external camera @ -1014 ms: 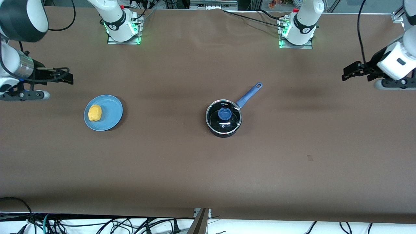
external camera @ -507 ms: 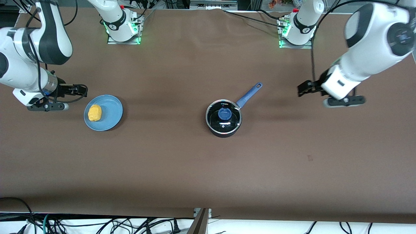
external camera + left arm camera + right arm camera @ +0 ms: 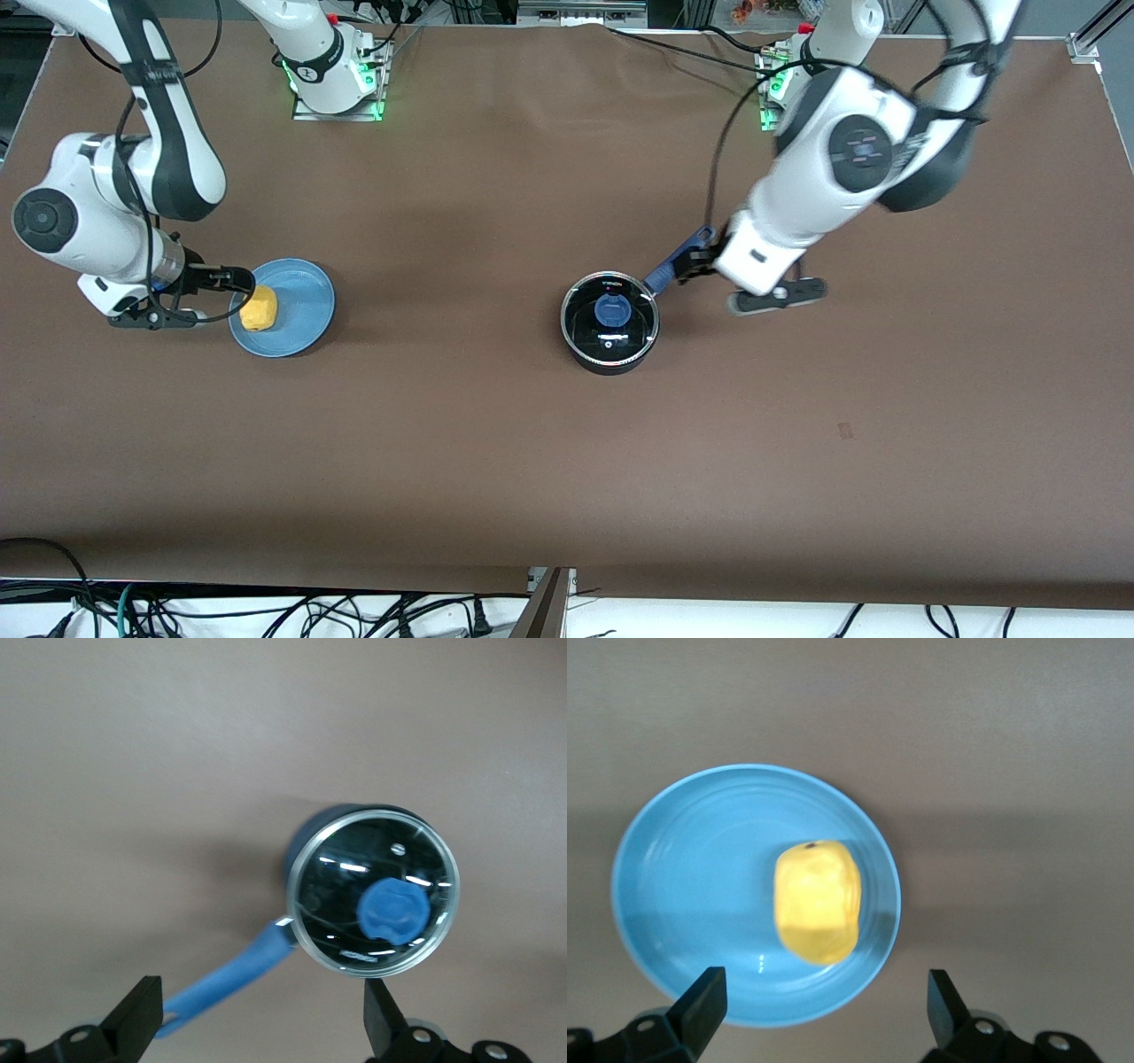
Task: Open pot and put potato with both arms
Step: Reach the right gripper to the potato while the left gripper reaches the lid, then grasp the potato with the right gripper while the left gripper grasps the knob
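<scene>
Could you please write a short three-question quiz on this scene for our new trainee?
1. True or false: the glass lid is already off the pot.
2. What does the potato lie on? A) the bare table B) the blue plate C) the lid
3. Fill in: the left gripper hangs over the pot's blue ____.

Key
1. False: the lid sits on the pot, its blue knob up.
2. B. The right gripper is open well above the plate and the potato.
3. Handle. The left wrist view shows the open fingers with nothing between them.
</scene>
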Available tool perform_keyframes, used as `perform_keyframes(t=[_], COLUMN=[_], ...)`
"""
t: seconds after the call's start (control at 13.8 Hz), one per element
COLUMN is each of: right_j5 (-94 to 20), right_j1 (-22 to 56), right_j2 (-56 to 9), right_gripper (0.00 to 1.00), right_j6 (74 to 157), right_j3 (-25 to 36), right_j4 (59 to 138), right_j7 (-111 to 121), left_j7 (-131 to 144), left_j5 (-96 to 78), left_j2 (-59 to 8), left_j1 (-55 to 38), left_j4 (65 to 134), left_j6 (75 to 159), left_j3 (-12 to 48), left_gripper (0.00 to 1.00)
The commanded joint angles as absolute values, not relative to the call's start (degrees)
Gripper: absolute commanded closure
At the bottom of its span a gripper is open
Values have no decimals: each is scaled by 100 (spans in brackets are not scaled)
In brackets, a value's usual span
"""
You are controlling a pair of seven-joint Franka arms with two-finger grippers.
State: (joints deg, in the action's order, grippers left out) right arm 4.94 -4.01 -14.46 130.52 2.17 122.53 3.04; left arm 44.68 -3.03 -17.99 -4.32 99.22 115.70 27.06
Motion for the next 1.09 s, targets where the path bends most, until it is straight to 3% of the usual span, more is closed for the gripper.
perform_keyframes(t=[0.0, 0.29, 1.01], right_j5=[563, 563, 519], right_j1=[-439, -431, -360], right_j2=[-1757, -1951, -2224], right_gripper=[0, 0, 0], right_j6=[13648, 13877, 14194], right_j3=[316, 308, 272], right_j4=[12313, 12331, 12384], right_j7=[325, 255, 9], left_j7=[5516, 6336, 6293], left_j5=[367, 1053, 1494], left_j2=[-2862, -3910, -4183], left_j1=[-1070, -1634, -1679], left_j4=[8915, 8201, 8191], left_j6=[11496, 11847, 11848], left_j3=[2689, 2637, 2628], left_gripper=[0, 0, 2])
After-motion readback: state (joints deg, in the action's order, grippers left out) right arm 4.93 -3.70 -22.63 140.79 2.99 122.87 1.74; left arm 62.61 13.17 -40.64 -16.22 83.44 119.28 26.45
